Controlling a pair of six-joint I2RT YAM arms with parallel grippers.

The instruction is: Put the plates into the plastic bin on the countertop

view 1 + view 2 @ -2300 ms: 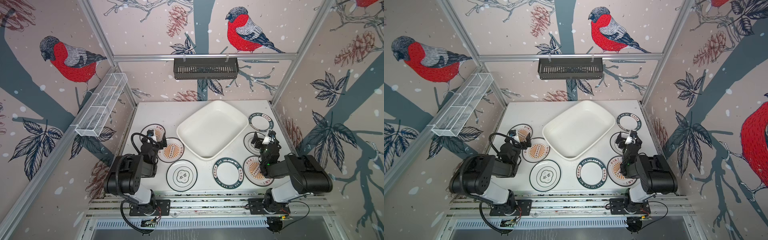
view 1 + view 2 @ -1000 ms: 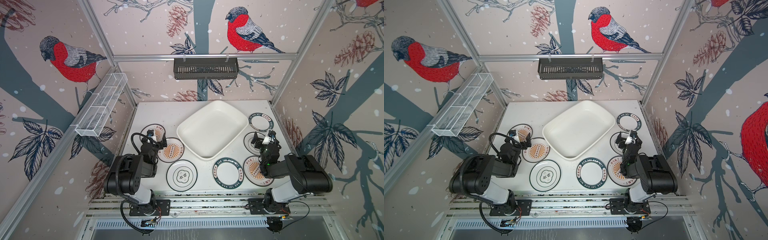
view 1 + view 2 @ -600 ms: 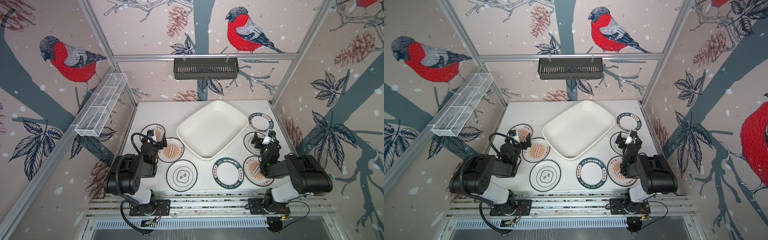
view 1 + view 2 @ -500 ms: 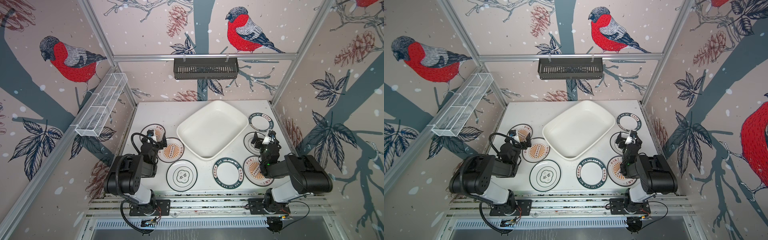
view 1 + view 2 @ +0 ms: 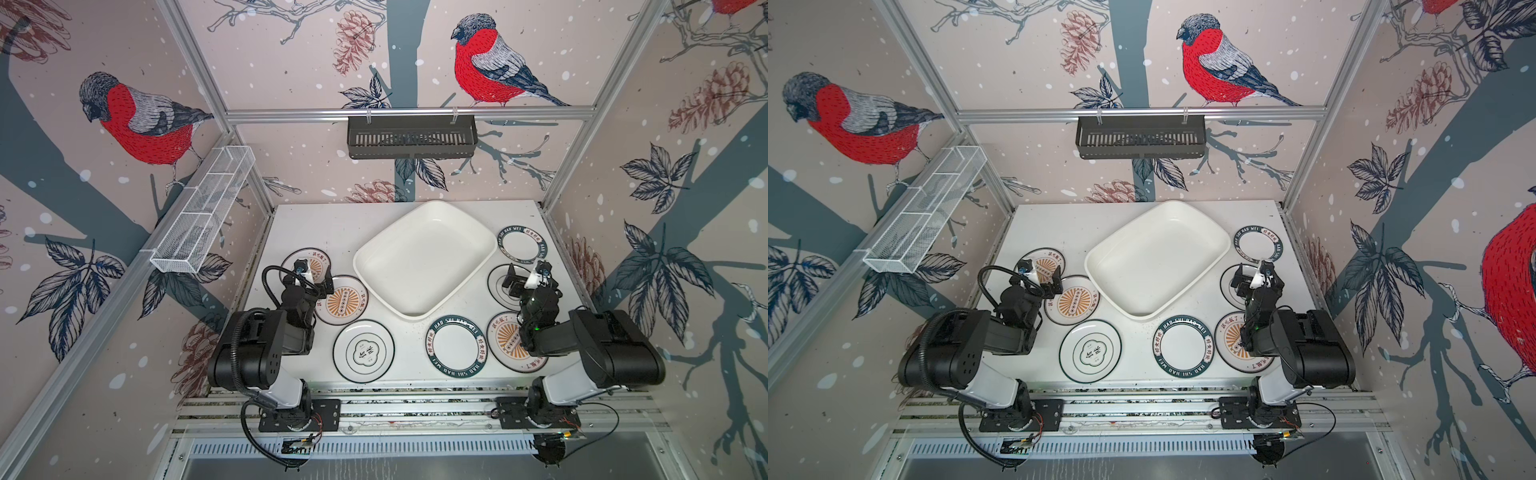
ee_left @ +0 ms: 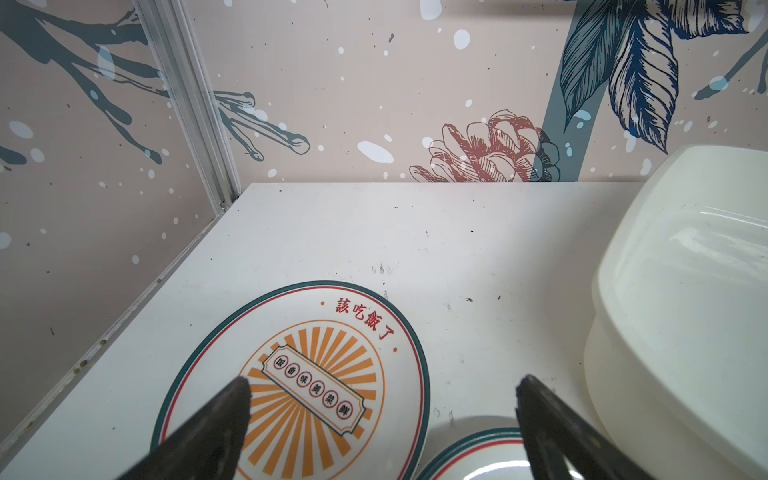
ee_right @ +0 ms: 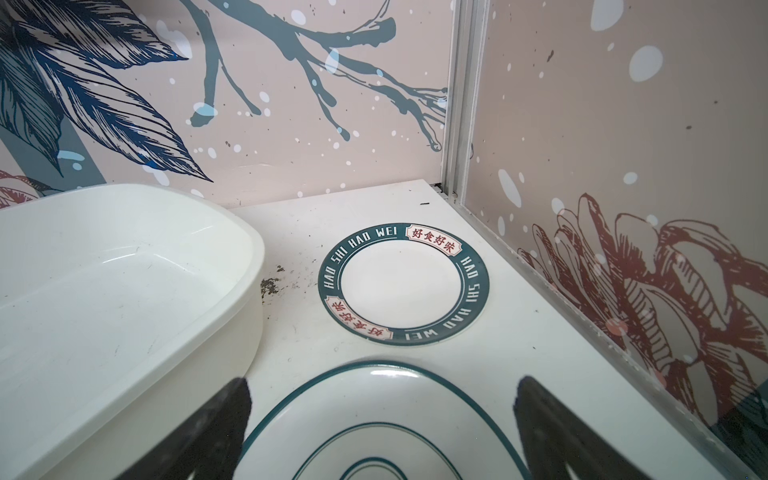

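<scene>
White plastic bin (image 5: 424,257) mid-frame on the countertop (image 5: 324,224), seven plates (image 5: 363,352) lying around it, left gripper (image 5: 313,276) spread wide above a sunburst plate (image 6: 316,365) at left, right gripper (image 5: 525,276) spread wide above a thin-rimmed plate (image 7: 374,415) at right

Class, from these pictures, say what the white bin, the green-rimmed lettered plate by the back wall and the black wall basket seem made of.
Plastic bin: likely moulded plastic, glossy, slightly translucent walls, rounded rim.
Green-rimmed plate: glazed ceramic or melamine, unclear which; smooth sheen, printed lettering.
Black wall basket: matte coated metal or plastic; thin slotted walls.
</scene>
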